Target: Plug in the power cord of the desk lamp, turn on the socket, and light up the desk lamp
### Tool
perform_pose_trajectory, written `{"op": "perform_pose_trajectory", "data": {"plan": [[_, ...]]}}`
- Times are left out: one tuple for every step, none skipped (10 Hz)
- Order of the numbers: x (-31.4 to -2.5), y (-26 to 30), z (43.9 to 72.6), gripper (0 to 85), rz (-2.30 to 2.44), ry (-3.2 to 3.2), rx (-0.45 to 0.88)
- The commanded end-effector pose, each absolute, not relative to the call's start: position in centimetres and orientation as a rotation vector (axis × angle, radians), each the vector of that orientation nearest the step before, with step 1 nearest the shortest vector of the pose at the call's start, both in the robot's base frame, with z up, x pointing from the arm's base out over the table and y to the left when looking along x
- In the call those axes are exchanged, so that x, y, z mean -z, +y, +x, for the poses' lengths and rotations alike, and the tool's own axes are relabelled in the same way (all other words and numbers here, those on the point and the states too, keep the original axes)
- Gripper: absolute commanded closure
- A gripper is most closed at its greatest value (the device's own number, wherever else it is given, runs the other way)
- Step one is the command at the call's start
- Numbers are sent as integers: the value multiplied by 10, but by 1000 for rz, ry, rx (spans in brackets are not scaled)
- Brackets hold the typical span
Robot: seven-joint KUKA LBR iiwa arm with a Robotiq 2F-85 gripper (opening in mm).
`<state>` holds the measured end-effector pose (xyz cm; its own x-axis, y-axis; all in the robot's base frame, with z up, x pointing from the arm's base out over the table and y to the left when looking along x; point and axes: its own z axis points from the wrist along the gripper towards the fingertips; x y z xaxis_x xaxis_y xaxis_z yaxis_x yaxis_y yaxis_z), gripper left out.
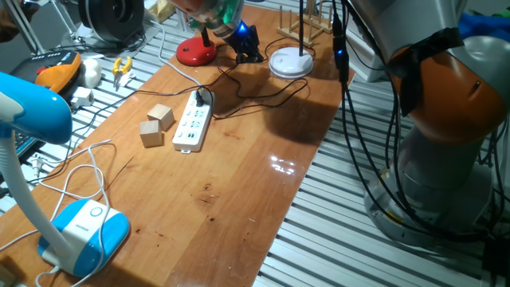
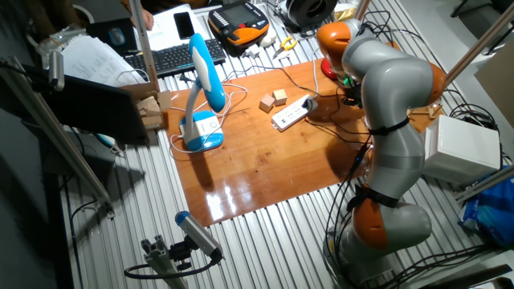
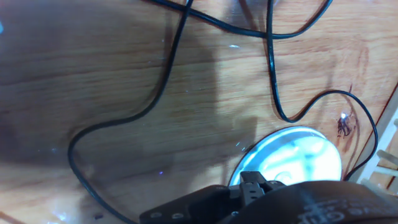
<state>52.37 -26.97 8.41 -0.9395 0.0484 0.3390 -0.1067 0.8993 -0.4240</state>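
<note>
From my remote station, the gripper (image 1: 249, 44) hangs at the far end of the wooden table (image 1: 239, 183), just left of the white round lamp base (image 1: 291, 63); its black fingers sit in shadow under a blue light, and they are closed, holding nothing. In the hand view the fingers are cut off by the dark housing along the bottom edge, with only the lamp base (image 3: 292, 158) glowing pale beside it.

The power cord (image 1: 263, 96) loops in thin black curves across the wood between the lamp base and the socket (image 1: 194, 125). Its plug (image 1: 204, 98) sits at the far end of the socket, apparently seated in the end outlet, though the view is too small to be sure. The socket lies flat on the table, its switch state unreadable.

2 wooden blocks (image 1: 157, 124) sit just left of the socket. A red round object (image 1: 196, 53) is partly hidden behind the hand. A blue and white desk lamp (image 1: 80, 231) is cropped at the near left corner.
</note>
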Motion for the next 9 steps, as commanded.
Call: {"op": "perform_pose_trajectory", "data": {"plan": [[-86,-269,522,850,37,-2721,-636],[-88,-267,520,850,32,-2719,-634],[-90,-262,519,850,17,-2716,-637],[-94,-256,516,850,3,-2715,-646],[-96,-255,513,850,1,-2718,-659],[-97,-257,511,850,2,-2728,-675],[-96,-259,511,850,12,-2728,-714],[-94,-263,512,850,31,-2729,-741],[-91,-269,513,850,45,-2735,-744]]}}
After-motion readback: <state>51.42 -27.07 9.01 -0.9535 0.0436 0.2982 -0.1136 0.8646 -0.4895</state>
